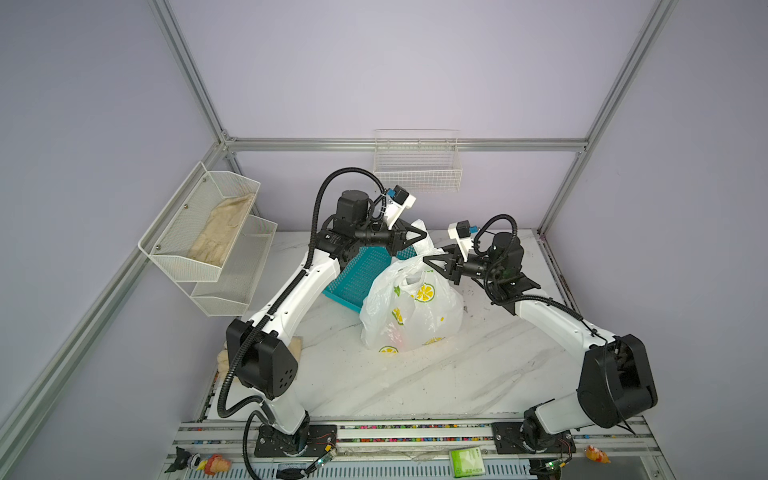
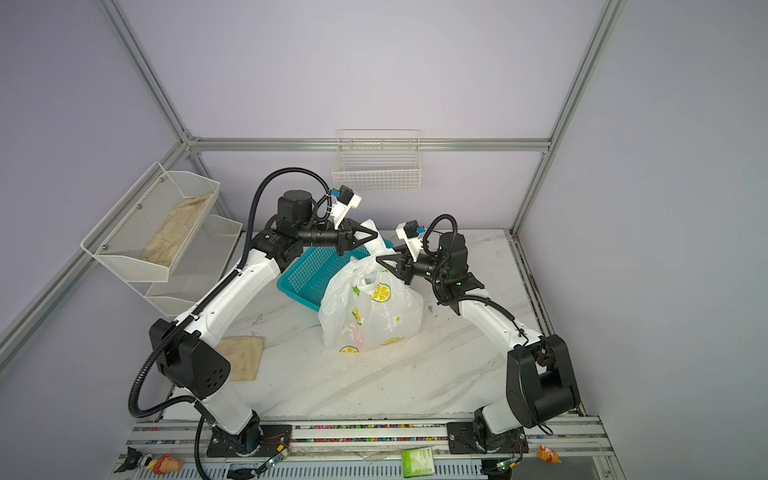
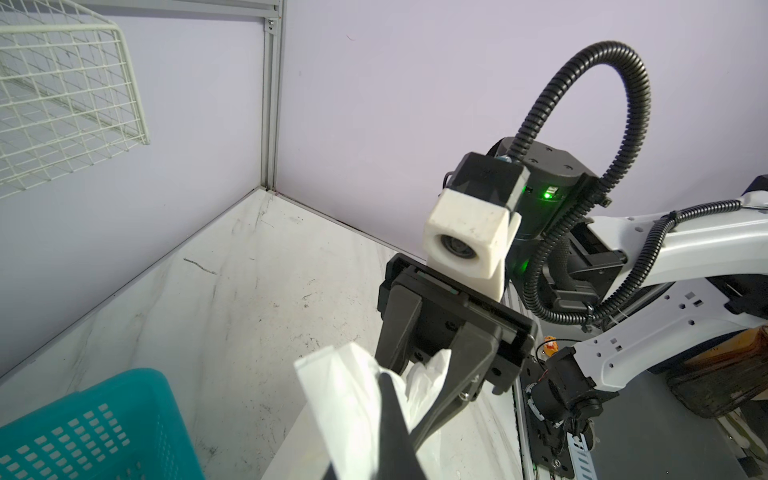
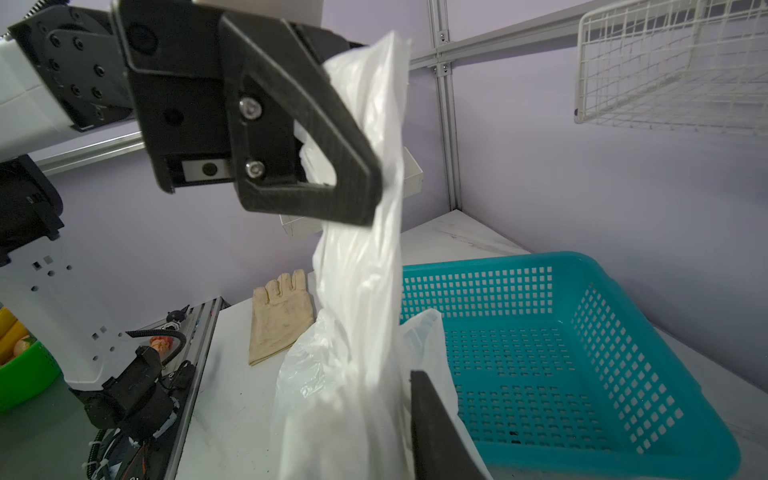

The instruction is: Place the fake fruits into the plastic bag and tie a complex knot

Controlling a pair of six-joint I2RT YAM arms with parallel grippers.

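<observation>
Clenched on plastic bag (image 1: 415,316) handles: by left tool (image 1: 423,235) from 11 o'clock, with right tool (image 1: 427,260) still closing from 2 o'clock. Held raised and taut, presumably for knotting.

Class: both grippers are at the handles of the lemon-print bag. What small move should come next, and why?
Probably close the right gripper on the plastic the left gripper holds raised, so that the left can let go and regrip. Pink fake fruits show through the plastic bag, the teal basket looks empty, and no knot exists.
</observation>
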